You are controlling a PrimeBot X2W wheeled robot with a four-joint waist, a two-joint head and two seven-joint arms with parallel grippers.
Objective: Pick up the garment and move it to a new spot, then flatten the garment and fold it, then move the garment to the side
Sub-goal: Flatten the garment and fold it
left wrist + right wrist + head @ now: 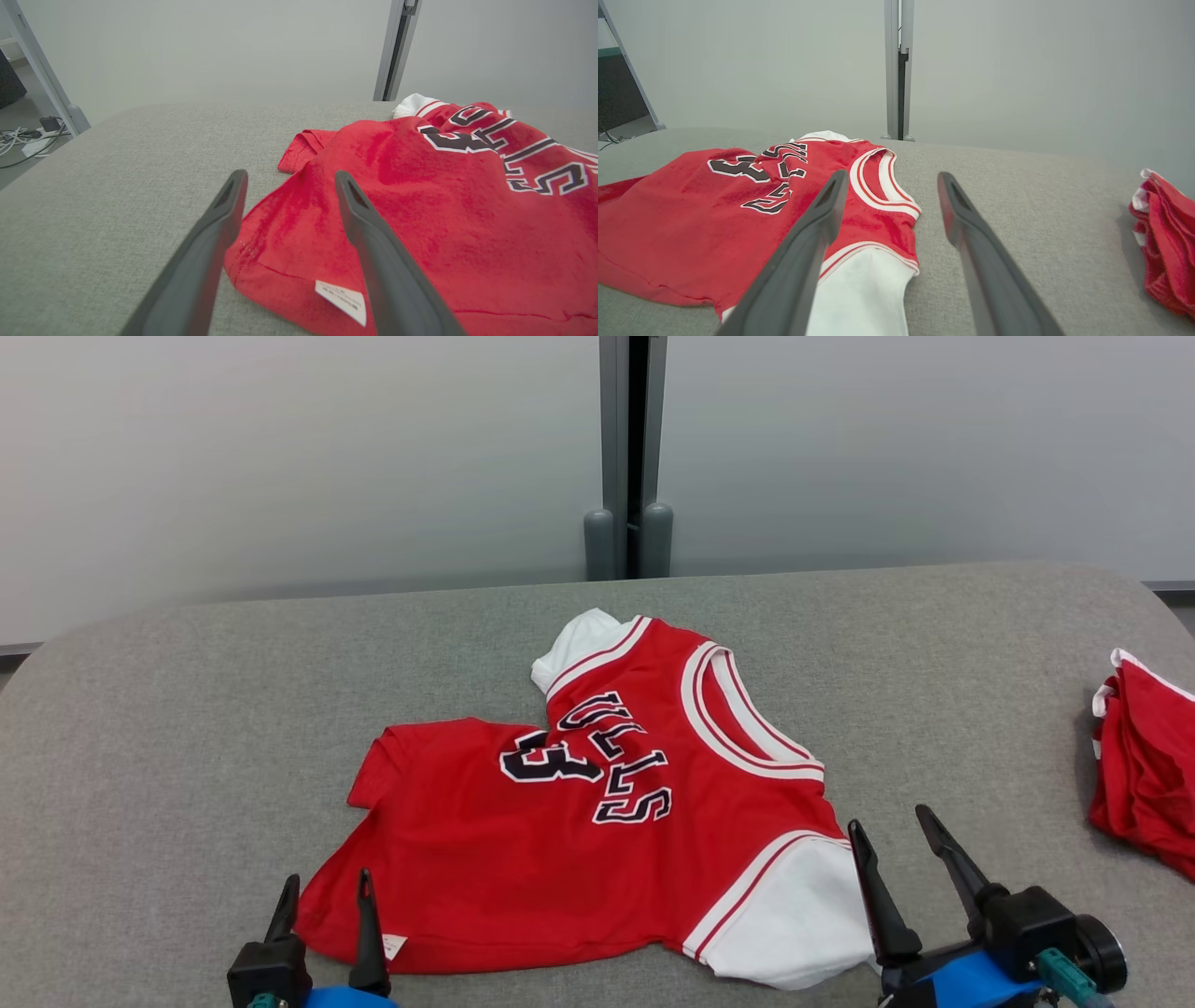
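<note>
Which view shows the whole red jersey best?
The head view: the red jersey lies whole in it, both white sleeves included. The left wrist view cuts it off at the right; the right wrist view cuts it at the left and bottom.

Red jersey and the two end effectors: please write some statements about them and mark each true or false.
1. The red jersey lies on the grey surface with its lettering facing up. True.
2. The left end effector is shut on the jersey's hem. False: it is open, holding nothing.
3. The right end effector is open, beside the white sleeve. True.
4. The jersey is folded in half. False: it lies spread out, slightly rumpled.
5. A second red garment lies at the surface's left edge. False: it lies at the right edge.
</note>
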